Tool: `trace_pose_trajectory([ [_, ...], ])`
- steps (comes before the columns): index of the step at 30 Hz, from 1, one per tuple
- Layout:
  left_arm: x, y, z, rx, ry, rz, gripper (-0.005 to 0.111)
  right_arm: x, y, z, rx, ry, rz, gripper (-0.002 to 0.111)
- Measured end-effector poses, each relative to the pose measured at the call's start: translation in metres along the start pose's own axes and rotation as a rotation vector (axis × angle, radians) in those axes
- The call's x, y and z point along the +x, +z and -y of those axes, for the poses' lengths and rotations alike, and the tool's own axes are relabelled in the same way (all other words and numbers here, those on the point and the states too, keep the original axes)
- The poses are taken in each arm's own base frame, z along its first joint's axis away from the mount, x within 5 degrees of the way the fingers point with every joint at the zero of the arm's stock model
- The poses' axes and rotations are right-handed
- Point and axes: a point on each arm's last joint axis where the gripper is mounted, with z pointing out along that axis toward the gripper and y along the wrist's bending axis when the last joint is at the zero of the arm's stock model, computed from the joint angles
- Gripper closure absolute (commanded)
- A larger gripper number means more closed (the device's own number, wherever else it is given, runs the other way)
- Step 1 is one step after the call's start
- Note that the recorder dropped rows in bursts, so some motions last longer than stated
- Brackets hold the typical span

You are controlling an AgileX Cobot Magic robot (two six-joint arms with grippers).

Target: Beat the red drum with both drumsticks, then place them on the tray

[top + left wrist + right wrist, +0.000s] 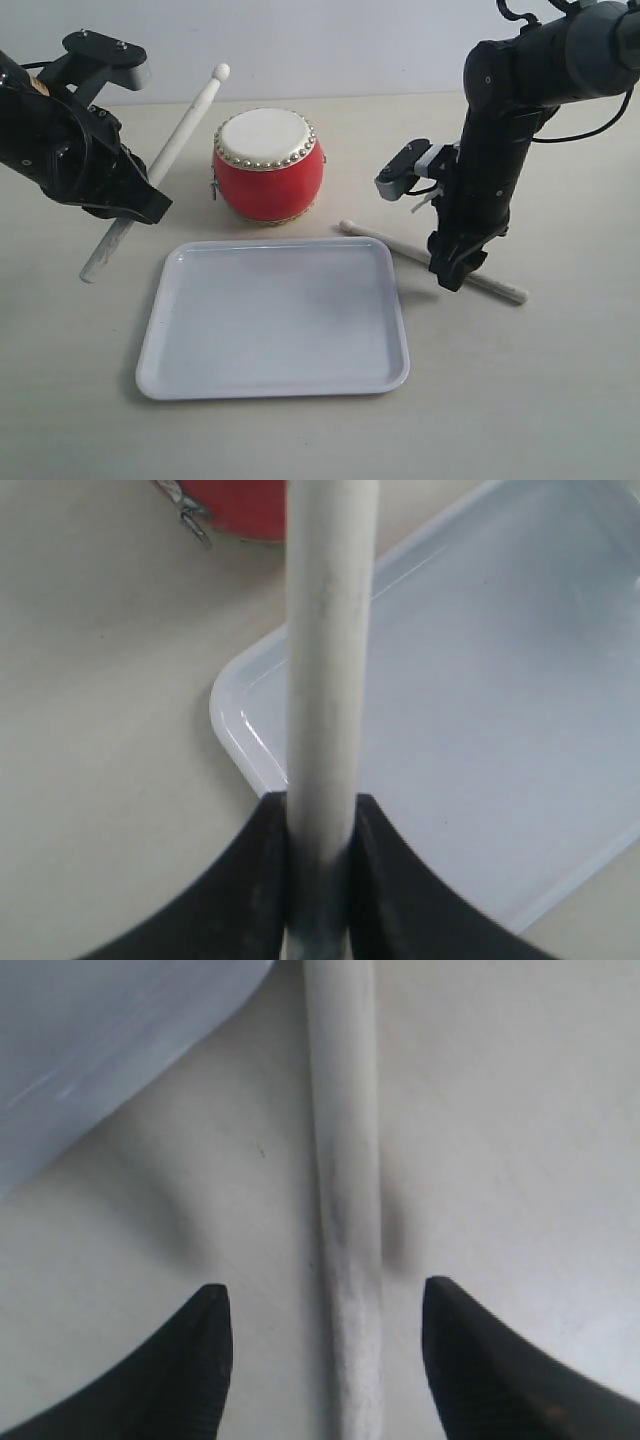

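Observation:
The red drum (267, 166) with its cream skin stands behind the white tray (275, 317). My left gripper (135, 205) is shut on one drumstick (172, 148), held slanted in the air left of the drum, rounded tip up. In the left wrist view that drumstick (328, 650) runs out from between the fingers over the tray's corner (235, 720). The other drumstick (400, 245) lies on the table right of the tray. My right gripper (450, 275) is down over it, open, a finger on each side of the stick (348, 1200), not touching it.
The beige tabletop (520, 400) stretches around the tray. The tray's edge (90, 1060) lies close beside the lying stick in the right wrist view. The drum's metal ring (190, 520) shows in the left wrist view.

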Motion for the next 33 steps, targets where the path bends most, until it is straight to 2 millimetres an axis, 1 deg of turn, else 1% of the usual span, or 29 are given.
trace_pose_trajectory([
  [3, 0.000, 0.000, 0.000, 0.000, 0.000, 0.000, 0.107, 0.002, 0.002, 0.001, 0.011, 0.000, -0.025, 0.057],
  [6, 0.000, 0.000, 0.000, 0.000, 0.000, 0.000, 0.107, 0.003, 0.011, 0.003, 0.009, 0.001, -0.059, 0.060],
  [9, 0.000, 0.000, 0.000, 0.000, 0.000, 0.000, 0.107, 0.003, 0.012, 0.003, 0.012, 0.001, -0.065, 0.067],
  [15, 0.000, 0.000, 0.000, 0.000, 0.000, 0.000, 0.107, 0.003, 0.012, 0.003, 0.011, 0.003, -0.066, 0.095],
  [17, 0.000, 0.000, 0.000, 0.000, 0.000, 0.000, 0.107, 0.004, 0.012, 0.003, 0.010, 0.003, -0.067, 0.106],
  [18, 0.000, 0.000, 0.000, 0.000, 0.000, 0.000, 0.107, 0.004, 0.012, 0.003, 0.010, 0.003, -0.067, 0.108],
  [25, 0.000, 0.000, 0.000, 0.002, 0.000, -0.004, 0.107, 0.004, 0.012, 0.004, 0.018, 0.047, -0.074, 0.108],
  [27, 0.001, 0.000, 0.000, 0.005, 0.000, -0.011, 0.107, 0.006, 0.010, 0.005, 0.034, 0.060, -0.083, 0.108],
  [30, 0.001, 0.000, 0.001, 0.007, 0.000, -0.015, 0.107, 0.007, -0.003, 0.006, 0.071, 0.069, -0.071, 0.108],
  [33, 0.001, 0.000, 0.001, 0.007, 0.005, -0.015, 0.107, 0.004, -0.027, 0.007, 0.112, 0.082, -0.020, 0.108],
])
